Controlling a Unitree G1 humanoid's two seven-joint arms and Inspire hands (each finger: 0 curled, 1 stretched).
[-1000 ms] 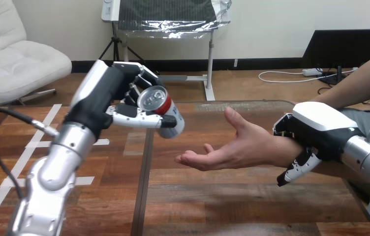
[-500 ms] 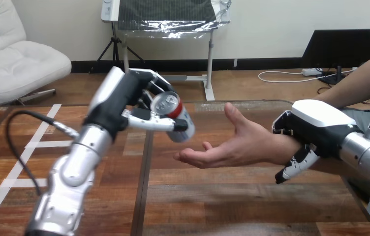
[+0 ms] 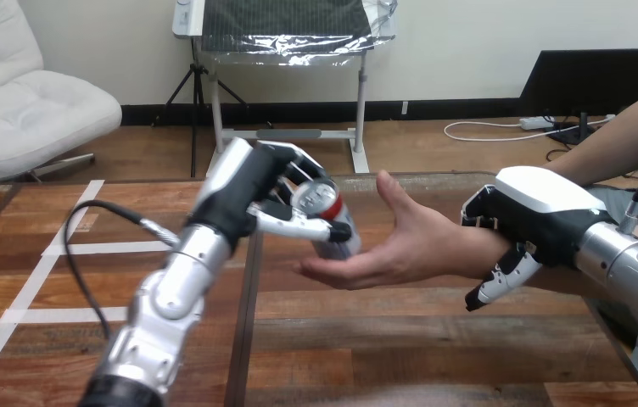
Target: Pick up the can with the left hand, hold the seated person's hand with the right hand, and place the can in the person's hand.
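Two robot hands work above the wooden bench (image 3: 434, 339). At the centre of the frame, the left robot hand (image 3: 256, 191) has its fingers and thumb curled round the can (image 3: 326, 212). The can is tilted, with its silver top toward the upper left, and is held in the air clear of the bench. Its lower end is just over the fingertips of the person's hand (image 3: 409, 246), which lies palm up right of centre; whether the two touch I cannot tell. At the right of the frame, the right robot hand (image 3: 536, 212) is clamped on the person's wrist (image 3: 472, 254), white back on top and fingers wrapped underneath.
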